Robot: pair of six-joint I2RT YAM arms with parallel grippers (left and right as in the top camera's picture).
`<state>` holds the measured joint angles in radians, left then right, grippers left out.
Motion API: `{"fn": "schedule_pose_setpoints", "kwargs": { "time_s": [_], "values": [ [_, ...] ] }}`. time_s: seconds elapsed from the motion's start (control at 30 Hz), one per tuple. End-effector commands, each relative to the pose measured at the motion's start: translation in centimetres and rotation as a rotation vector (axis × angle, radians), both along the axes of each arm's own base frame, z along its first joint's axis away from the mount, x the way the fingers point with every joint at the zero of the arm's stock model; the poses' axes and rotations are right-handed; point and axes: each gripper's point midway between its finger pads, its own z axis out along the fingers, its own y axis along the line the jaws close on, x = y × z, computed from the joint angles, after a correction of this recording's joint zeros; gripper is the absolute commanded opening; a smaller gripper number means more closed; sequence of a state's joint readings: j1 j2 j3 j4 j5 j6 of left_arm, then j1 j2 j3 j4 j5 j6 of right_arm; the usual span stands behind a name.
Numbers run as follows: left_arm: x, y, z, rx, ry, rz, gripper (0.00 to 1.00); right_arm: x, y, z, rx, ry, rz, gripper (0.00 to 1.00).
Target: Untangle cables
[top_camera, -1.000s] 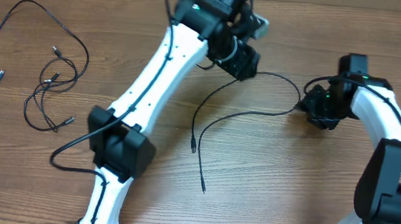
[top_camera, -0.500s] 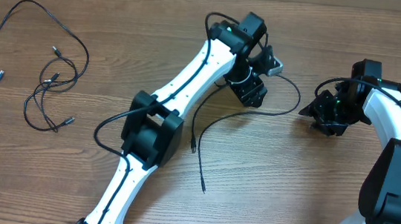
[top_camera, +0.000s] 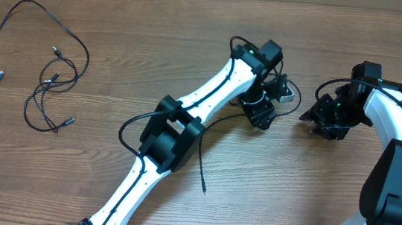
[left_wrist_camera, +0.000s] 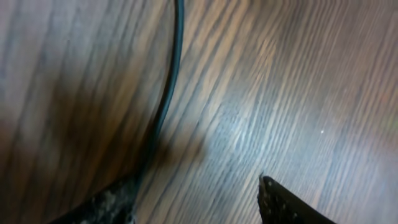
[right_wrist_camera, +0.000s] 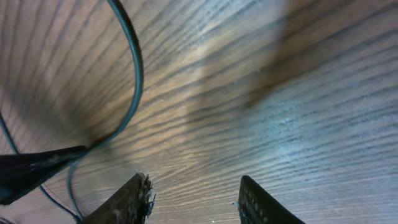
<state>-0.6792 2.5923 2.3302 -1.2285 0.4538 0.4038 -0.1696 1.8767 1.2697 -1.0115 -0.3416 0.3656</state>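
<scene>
Left gripper (left_wrist_camera: 196,208): held open, clamped on nothing; sat low over the table (left_wrist_camera: 298,93), bare wood showing between the fingers.
Centre cable (left_wrist_camera: 175,62) at left gripper: ran from ahead straight back to one finger (left_wrist_camera: 106,208); touching or just beside, could not tell.
Why there: judged as lining up a pinch on that strand, not yet closed.
Right gripper (right_wrist_camera: 193,202): also held open and empty, close to the wood.
Cable at right gripper: curved in a loop ahead and off to one side of the fingers, not between them.
Why there: probably staged to take another part of the same strand so the two could pull it apart; a guess only.
From overhead: set near each other, facing, a short run of cable between; trailed back under the left arm toward the bases, plug tip (top_camera: 204,191) lying free.
Other cables (top_camera: 54,89): lay in a loose overlapping bunch well apart from both grippers, out past the left arm's far side; untouched.
Look: thin, black, round, slightly glossy; limp, lying in smooth curves flat on the wood; small dark plug tips.
Handling guess: likely to slip from a shallow pinch and drag whole rather than stretch.
</scene>
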Motion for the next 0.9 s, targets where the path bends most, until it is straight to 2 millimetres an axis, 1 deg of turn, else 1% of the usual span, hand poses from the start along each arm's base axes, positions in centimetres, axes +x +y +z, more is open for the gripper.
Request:
{"fn": "schedule_pose_setpoints", "kwargs": {
  "time_s": [0.0, 0.17, 0.27, 0.33, 0.43, 0.6, 0.7, 0.77, 0.83, 0.87],
  "values": [
    [-0.5, -0.1, -1.9, 0.006, 0.022, -0.031, 0.63, 0.6, -0.4, 1.1, -0.023, -0.039, 0.007, 0.44],
    [0.2, 0.0, -2.1, 0.020, -0.011, -0.026, 0.63, 0.5, -0.4, 1.1, -0.022, -0.038, 0.014, 0.45],
    [1.0, 0.9, -2.6, 0.076, -0.064, -0.021, 0.65, 0.4, -0.4, 1.1, -0.022, -0.037, 0.014, 0.45],
    [1.4, 1.4, -2.8, 0.106, -0.083, -0.019, 0.63, 0.3, -0.3, 1.1, -0.022, -0.033, 0.014, 0.45],
    [0.9, 1.7, -2.8, 0.122, -0.062, -0.021, 0.59, 0.3, -0.3, 1.1, -0.021, -0.029, 0.014, 0.45],
    [-0.5, 1.7, -3.4, 0.138, -0.027, -0.040, 0.61, 0.3, -0.3, 1.1, -0.021, -0.030, 0.014, 0.45],
    [-1.1, 2.0, -4.5, 0.167, -0.025, -0.047, 0.61, 0.3, -0.3, 1.1, -0.021, -0.030, 0.014, 0.45],
    [-1.0, 2.7, -5.7, 0.205, -0.035, -0.034, 0.59, 0.3, -0.3, 1.1, -0.021, -0.030, 0.014, 0.45],
    [-0.6, 3.6, -6.9, 0.261, -0.055, 0.014, 0.54, 0.3, -0.3, 1.1, -0.020, -0.029, 0.014, 0.45],
    [-0.5, 4.1, -7.5, 0.288, -0.064, 0.040, 0.48, 0.3, -0.3, 1.1, -0.020, -0.029, 0.014, 0.45]
  ]
}}
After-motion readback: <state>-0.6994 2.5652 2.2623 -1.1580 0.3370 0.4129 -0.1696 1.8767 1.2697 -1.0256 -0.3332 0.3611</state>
